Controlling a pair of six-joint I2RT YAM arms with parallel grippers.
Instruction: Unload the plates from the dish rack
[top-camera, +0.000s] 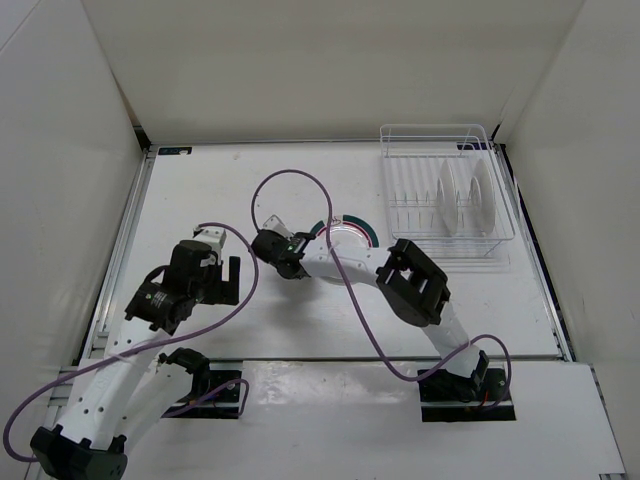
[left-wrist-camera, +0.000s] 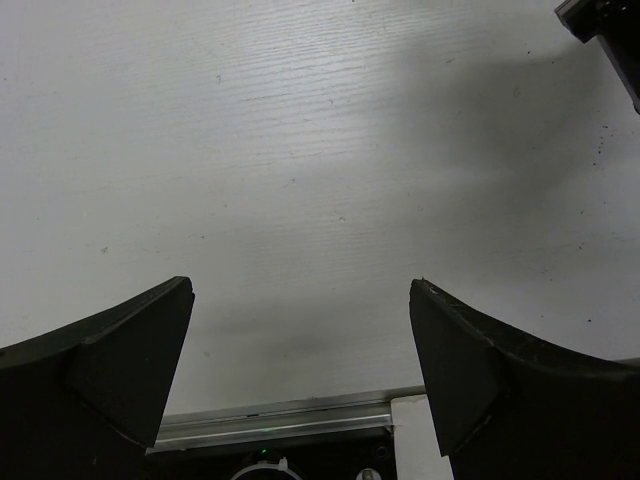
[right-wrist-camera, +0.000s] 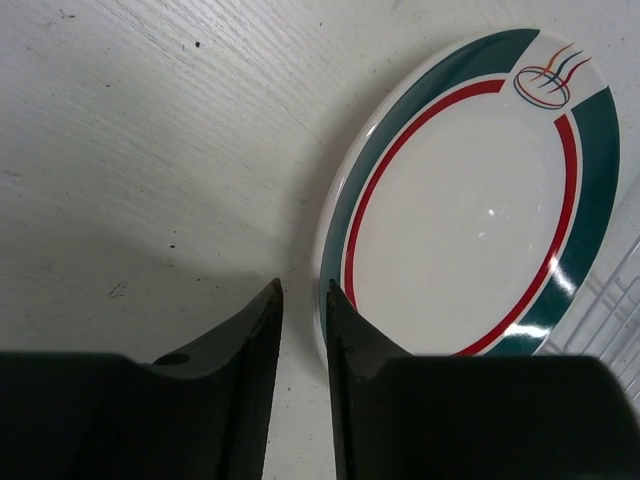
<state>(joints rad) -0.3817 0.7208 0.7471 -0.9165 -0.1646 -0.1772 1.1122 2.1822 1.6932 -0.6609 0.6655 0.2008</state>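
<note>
White table (top-camera: 300, 330), white walls. Flat at upper right of right wrist view, banded plate (right-wrist-camera: 470, 200): rigid, glazed, probably slippery, breakable; best pinched at rim. Narrowly parted just beside it, pinching nothing, right gripper (right-wrist-camera: 304, 340); spread wide, left gripper (left-wrist-camera: 300, 350).

free table (top-camera: 200, 190) left, plate (right-wrist-camera: 470, 190) mid-table — rack (top-camera: 410, 195) far-right

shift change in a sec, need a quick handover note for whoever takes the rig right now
Left claw: wide open, empty, over bare table.
Right claw: slightly open, nothing between its fingers, right beside the rim of the banded plate.
Done: banded plate lies flat on the table, out of the rack.
Left: first plate and second plate stand upright in the rack.
</note>
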